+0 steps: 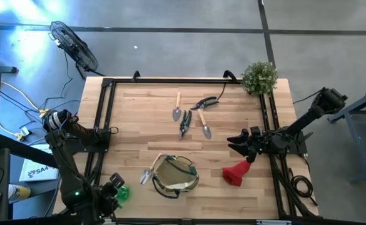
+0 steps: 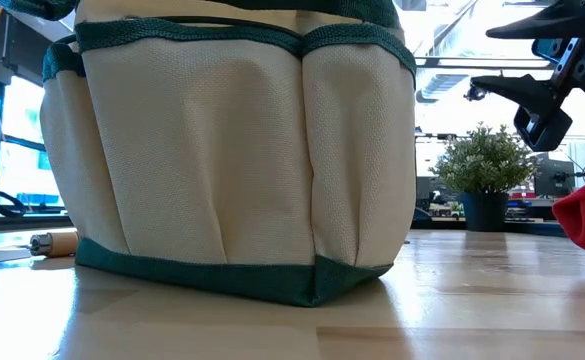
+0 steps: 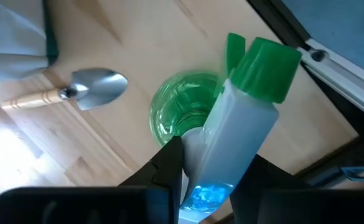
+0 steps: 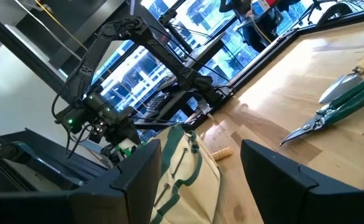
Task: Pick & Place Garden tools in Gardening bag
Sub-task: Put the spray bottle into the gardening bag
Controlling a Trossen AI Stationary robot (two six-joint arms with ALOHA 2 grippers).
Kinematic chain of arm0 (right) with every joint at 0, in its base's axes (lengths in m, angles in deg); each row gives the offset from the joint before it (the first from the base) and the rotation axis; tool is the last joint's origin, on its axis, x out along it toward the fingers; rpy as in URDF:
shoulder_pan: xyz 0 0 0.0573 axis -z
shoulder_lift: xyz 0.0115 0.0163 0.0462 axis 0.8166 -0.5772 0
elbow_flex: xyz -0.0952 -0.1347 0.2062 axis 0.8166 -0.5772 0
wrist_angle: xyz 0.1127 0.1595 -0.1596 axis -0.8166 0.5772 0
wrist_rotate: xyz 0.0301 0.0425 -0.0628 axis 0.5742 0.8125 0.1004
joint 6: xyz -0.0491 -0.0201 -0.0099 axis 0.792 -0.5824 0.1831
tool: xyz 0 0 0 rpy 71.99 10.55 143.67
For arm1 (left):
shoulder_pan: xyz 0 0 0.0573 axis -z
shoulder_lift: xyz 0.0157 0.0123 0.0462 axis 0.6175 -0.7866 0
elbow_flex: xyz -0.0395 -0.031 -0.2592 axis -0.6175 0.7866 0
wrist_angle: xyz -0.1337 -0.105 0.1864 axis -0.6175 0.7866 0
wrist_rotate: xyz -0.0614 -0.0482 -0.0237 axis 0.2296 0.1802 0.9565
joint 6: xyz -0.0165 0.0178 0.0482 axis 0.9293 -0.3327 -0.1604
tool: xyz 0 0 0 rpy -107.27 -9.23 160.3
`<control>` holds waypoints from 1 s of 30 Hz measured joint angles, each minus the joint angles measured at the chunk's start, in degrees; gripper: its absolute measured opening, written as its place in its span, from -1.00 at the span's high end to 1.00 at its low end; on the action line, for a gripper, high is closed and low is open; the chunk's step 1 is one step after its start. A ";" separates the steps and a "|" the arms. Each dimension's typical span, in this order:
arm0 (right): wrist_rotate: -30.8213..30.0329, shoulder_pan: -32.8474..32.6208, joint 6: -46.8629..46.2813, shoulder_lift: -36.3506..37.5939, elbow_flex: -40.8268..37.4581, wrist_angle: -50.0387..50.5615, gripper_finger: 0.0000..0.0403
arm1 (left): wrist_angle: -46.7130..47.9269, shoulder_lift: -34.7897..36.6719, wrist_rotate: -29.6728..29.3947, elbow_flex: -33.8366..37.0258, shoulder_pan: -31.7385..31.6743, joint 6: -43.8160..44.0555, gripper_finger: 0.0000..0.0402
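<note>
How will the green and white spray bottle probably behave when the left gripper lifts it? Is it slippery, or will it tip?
The spray bottle looks like smooth plastic, so it may slip between the left gripper fingers. They close on the white spray head, high up, so the green body, which is see-through and seems to hold liquid, may swing below. It is probably stiff, not fragile.

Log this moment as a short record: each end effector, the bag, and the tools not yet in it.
left end effector: fingers around the spray bottle, near table corner
right end effector: open, empty, above the red cone
gardening bag: upright, near edge
beside bag: trowel
mid-table: two trowels, two pruners
plant: far corner
</note>
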 joint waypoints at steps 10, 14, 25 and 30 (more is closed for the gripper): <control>1.28 0.02 -0.02 0.00 0.00 0.04 -0.06 | 11.91 -0.15 -9.87 -12.79 -0.04 0.38 0.59; 3.92 0.00 -0.02 0.00 0.00 0.02 -0.06 | 16.76 -0.09 -18.18 -21.34 -0.04 0.25 0.59; 6.32 0.00 -0.06 -1.77 0.00 0.04 -0.06 | 15.18 -0.83 -30.15 -34.26 -9.06 -19.09 0.59; 6.21 0.00 -1.45 -5.33 0.00 -0.21 -0.06 | 8.87 -1.90 -22.27 -34.16 -17.74 -25.16 0.59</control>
